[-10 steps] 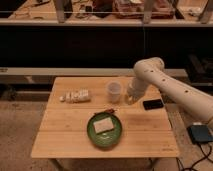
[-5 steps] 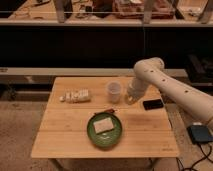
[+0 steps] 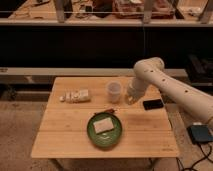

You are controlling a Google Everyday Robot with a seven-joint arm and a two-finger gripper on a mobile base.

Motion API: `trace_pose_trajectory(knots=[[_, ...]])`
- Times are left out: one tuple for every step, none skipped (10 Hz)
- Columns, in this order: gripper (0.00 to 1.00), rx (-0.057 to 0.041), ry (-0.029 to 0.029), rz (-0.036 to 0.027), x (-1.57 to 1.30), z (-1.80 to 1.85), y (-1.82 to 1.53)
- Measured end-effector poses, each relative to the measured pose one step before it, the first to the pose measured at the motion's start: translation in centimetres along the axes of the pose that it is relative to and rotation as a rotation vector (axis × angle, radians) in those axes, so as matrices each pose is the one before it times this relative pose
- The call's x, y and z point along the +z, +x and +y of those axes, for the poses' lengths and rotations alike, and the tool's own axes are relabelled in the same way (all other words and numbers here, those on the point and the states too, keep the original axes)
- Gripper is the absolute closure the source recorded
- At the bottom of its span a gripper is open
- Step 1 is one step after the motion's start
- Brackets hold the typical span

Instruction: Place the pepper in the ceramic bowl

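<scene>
The ceramic bowl [image 3: 104,136] is a shallow green dish near the front middle of the wooden table, with a pale square slab [image 3: 104,125] lying in it. The pepper [image 3: 107,110] is a small red sliver on the table, just past the dish's far rim. My gripper [image 3: 130,98] hangs at the end of the white arm, over the table to the right of the translucent cup [image 3: 114,92]. It is up and to the right of the pepper, apart from it, and nothing shows in its grasp.
A small white bottle [image 3: 76,96] lies on its side at the table's left. A black phone-like slab [image 3: 153,104] lies at the right edge, under the arm. A dark shelf unit stands behind the table [image 3: 60,135], and a blue-grey box [image 3: 200,134] sits on the floor at right.
</scene>
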Motion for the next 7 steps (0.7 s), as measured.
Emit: trace_pose_trajectory(knots=[[1.0,0.01435,-0.00266,-0.01727,0.191,-0.521,-0.708],[0.95,0.02027,0.00954,-0.03741,0.556,-0.996,-1.169],[0.86,0.02003,0.0132,-0.03306,0.388,-0.527,-0.766],[0.78,0.01388,0.01791,-0.02477,0.413,-0.39,-0.38],[0.67,0.01153,0.03464,-0.01303,0.324,-0.544,0.049],[0.58,0.00231,0.02775,-0.00086,0.144,-0.149,0.3],[0.48,-0.00063,0.0302,-0.00063,0.139,0.012,0.337]])
